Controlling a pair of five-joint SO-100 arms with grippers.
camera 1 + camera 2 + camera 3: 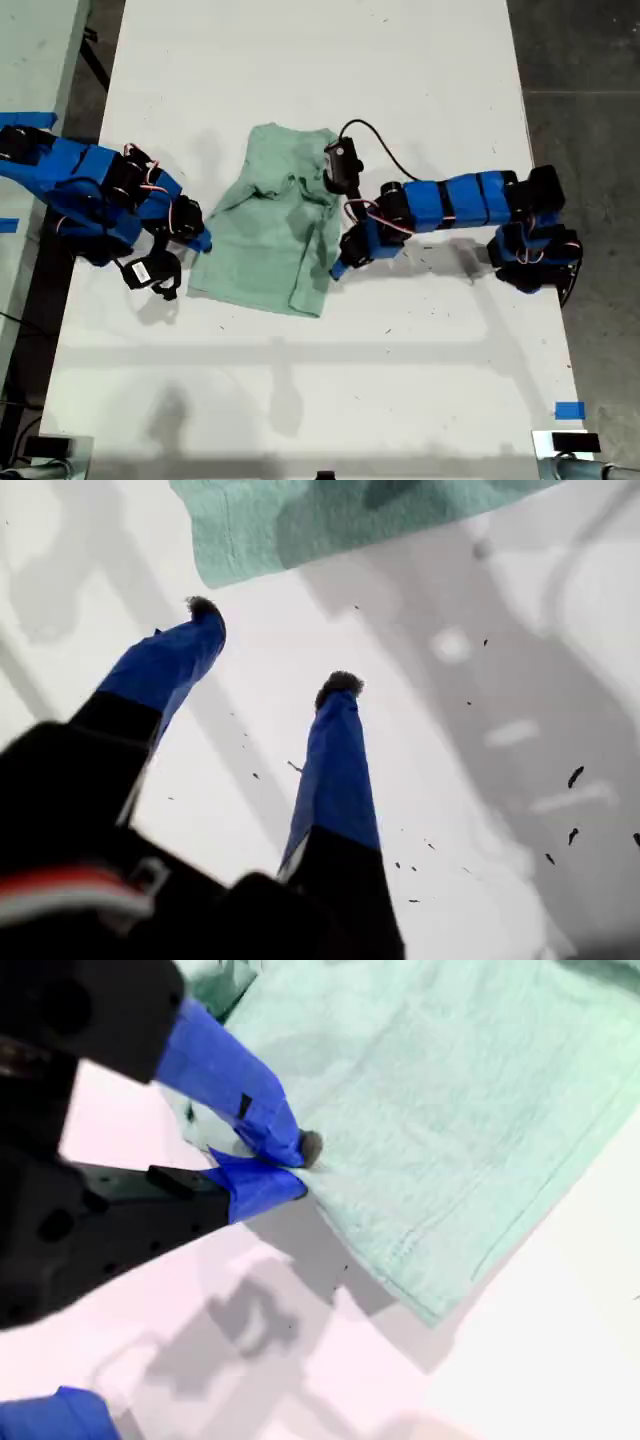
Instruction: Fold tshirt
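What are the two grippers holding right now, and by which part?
My first gripper is open over bare table, holding nothing. My second gripper has its jaws shut on the tshirt, pinching its side edge.

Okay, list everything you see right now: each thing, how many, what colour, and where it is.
tshirt: one, pale mint green, wrinkled and partly folded, at the middle of the table between the two arms.
table: one, white, filling most of the exterior view.
blue tape: one small piece on the table, near the exterior view's lower right corner.
dark flecks: several, black, scattered on the table near my first gripper.
floor: grey, along the exterior view's right edge.
my first gripper: blue fingers, open over bare table, holding nothing, on the arm at the exterior view's right.
my second gripper: blue fingers, closed at the tshirt's edge, seemingly pinching it, on the arm at the exterior view's left.
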